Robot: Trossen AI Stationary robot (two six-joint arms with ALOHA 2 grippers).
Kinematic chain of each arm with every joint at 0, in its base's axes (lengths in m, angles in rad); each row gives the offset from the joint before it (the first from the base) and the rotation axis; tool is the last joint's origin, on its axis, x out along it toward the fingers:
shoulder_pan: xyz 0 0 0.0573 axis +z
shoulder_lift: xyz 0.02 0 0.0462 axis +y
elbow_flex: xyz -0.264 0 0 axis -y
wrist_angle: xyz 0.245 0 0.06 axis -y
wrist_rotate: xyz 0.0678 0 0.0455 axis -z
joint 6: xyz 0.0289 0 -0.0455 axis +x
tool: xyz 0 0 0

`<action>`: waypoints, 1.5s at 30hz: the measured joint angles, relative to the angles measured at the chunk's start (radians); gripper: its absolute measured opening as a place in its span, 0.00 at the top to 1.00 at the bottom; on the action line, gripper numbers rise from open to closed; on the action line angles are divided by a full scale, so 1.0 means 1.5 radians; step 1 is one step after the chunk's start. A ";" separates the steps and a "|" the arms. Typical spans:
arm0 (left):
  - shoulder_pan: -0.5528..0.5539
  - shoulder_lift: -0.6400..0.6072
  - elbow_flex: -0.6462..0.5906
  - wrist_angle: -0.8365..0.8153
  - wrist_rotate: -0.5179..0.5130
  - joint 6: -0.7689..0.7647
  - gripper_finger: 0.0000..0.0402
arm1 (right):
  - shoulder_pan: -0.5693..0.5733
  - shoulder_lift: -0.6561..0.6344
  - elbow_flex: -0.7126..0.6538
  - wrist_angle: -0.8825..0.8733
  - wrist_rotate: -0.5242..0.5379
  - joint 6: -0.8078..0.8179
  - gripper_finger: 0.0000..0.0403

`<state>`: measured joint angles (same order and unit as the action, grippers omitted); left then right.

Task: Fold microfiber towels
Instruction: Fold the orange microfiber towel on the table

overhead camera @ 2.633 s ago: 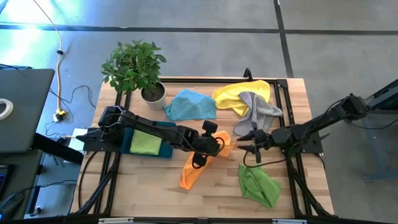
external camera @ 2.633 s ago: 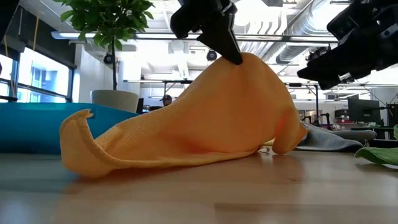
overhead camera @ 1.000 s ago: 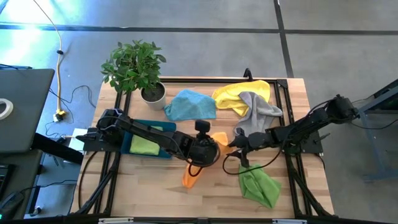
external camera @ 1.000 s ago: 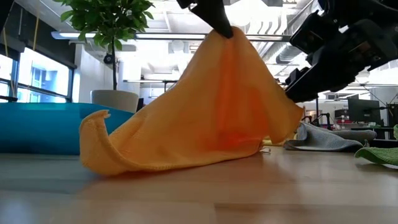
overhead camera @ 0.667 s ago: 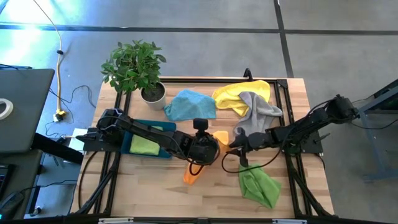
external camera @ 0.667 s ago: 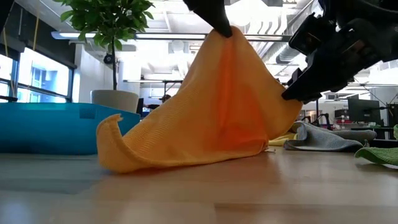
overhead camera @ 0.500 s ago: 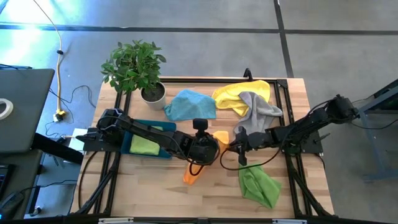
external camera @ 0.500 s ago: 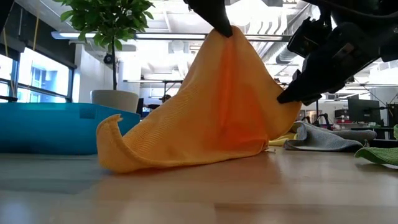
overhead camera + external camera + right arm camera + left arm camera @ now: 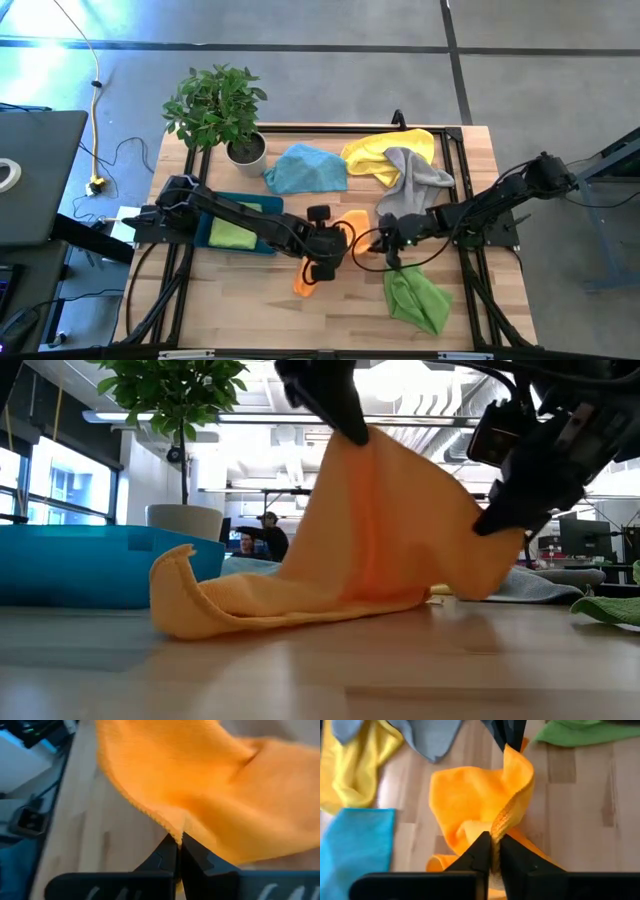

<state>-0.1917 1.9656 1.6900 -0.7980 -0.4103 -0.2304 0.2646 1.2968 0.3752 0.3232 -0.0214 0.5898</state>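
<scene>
The orange towel point(image 9: 348, 220) is held up off the wooden table point(image 9: 250, 300) by both grippers, near the table's middle. My left gripper point(image 9: 320, 262) is shut on its highest point point(image 9: 345, 435). My right gripper point(image 9: 382, 242), coming from the right, is shut on its right-hand edge point(image 9: 495, 530). The cloth's left end point(image 9: 190, 610) lies curled on the table. Blue point(image 9: 305, 168), yellow point(image 9: 385, 150) and grey point(image 9: 415, 175) towels lie at the far side. A lime green one point(image 9: 415, 300) lies near right. My left gripper pinches the orange towel's hemmed edge point(image 9: 497, 827) between its two fingers, slanting down from above. The cloth hangs from that point like a tent, and its lower left end rests on the table. My right gripper pinches the towel's edge point(image 9: 167, 827) between its two fingers, slanting down from the table's right side. The cloth sags between the two grippers, and a corner point(image 9: 480, 580) hangs below the fingers, just over the table.
A dark teal tray point(image 9: 215, 232) with a lime green cloth point(image 9: 235, 230) sits at the left under my left arm. A potted plant point(image 9: 220, 110) stands at the far left. A black frame point(image 9: 470, 200) runs along the table's sides.
My right gripper has rolled, shut on the orange towel's right edge and come down a little. My left gripper has rolled, keeping its hold. The towel's peak stands about as high as before and its right side is now spread out sideways.
</scene>
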 joint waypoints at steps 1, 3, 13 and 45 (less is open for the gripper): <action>0.000 0.001 -0.011 0.014 0.013 -0.007 0.89 | 0.003 0.000 0.000 -0.002 -0.011 0.010 1.00; 0.001 0.006 -0.031 0.025 0.044 -0.023 0.84 | 0.009 0.000 0.002 -0.008 -0.024 0.025 1.00; -0.009 0.065 -0.084 0.153 0.061 0.058 0.64 | 0.055 0.000 0.162 -0.366 0.065 -0.038 1.00; -0.017 0.091 -0.084 0.148 0.168 0.195 0.77 | 0.078 0.000 0.415 -0.754 0.301 -0.237 1.00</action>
<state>-0.2169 2.1025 1.5642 -0.5757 -0.1577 0.0626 0.3820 1.2964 0.9975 -0.8080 0.4294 0.2338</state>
